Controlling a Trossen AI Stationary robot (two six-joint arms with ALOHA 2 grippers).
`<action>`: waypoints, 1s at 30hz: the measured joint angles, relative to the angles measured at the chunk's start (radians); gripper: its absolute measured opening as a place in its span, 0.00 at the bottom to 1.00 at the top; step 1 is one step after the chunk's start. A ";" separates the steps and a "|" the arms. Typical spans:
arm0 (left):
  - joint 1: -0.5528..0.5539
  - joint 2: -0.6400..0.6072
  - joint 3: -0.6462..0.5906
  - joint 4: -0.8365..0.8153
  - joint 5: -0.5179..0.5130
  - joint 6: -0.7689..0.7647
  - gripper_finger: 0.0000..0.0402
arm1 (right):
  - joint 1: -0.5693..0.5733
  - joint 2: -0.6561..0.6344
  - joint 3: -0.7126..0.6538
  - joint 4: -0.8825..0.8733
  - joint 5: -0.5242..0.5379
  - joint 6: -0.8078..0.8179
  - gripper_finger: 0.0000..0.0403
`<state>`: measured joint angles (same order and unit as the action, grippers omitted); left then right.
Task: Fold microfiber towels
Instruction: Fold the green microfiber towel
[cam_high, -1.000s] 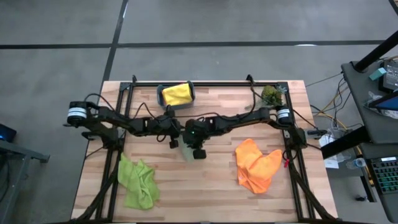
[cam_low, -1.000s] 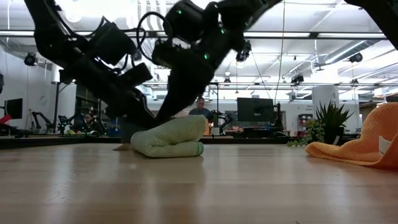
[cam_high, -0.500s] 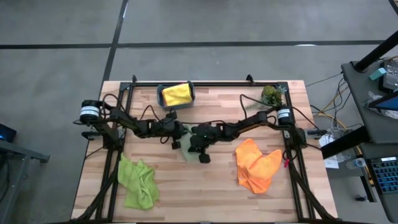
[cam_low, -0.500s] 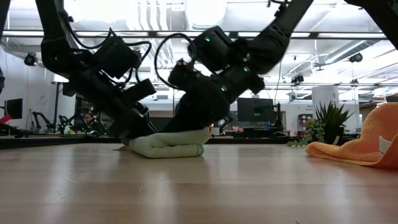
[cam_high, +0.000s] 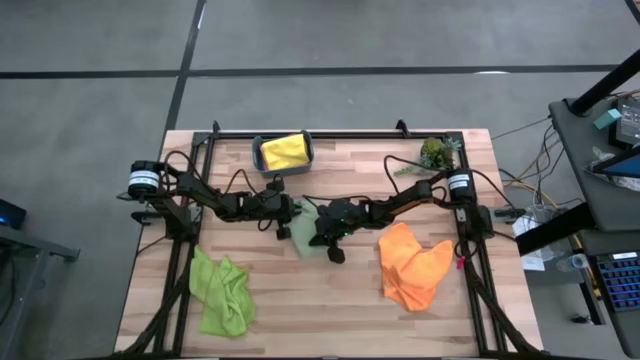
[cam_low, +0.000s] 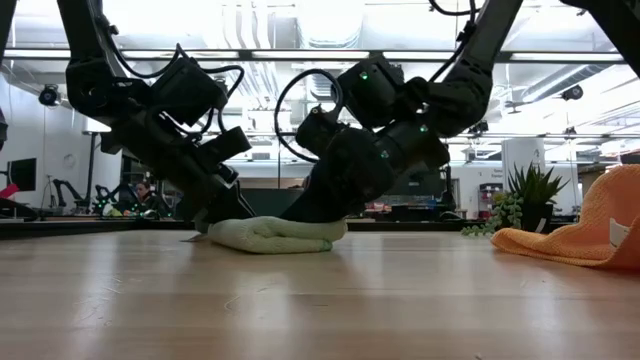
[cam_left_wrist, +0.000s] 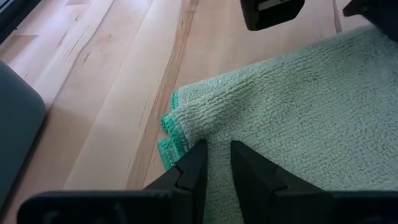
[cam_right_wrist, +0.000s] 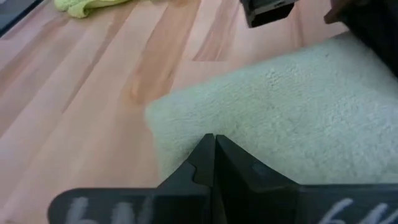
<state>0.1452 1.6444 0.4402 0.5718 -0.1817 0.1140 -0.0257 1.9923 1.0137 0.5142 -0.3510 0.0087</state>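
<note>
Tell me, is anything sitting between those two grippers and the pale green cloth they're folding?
Nothing visible. The left gripper and the right gripper both rest directly on the pale sage green towel at mid-table. The lime green towel and orange towel lie well aside.

High view straight down over whole table. Low view at tabletop level, facing room. Both wrist views close, angled down at pale sage green towel, shared with low view.
</note>
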 joint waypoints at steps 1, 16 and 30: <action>0.000 -0.003 0.000 -0.003 -0.001 0.000 0.14 | 0.000 -0.005 -0.004 -0.003 -0.009 0.003 0.02; 0.006 -0.229 -0.007 -0.068 -0.042 0.026 0.14 | 0.006 -0.112 -0.008 -0.120 -0.016 -0.069 0.02; 0.006 -0.033 0.005 0.107 -0.026 0.003 0.14 | 0.014 -0.157 -0.010 -0.189 -0.013 -0.095 0.02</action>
<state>0.1509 1.6116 0.4450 0.6785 -0.2080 0.1174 -0.0116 1.8355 1.0036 0.3252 -0.3641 -0.0865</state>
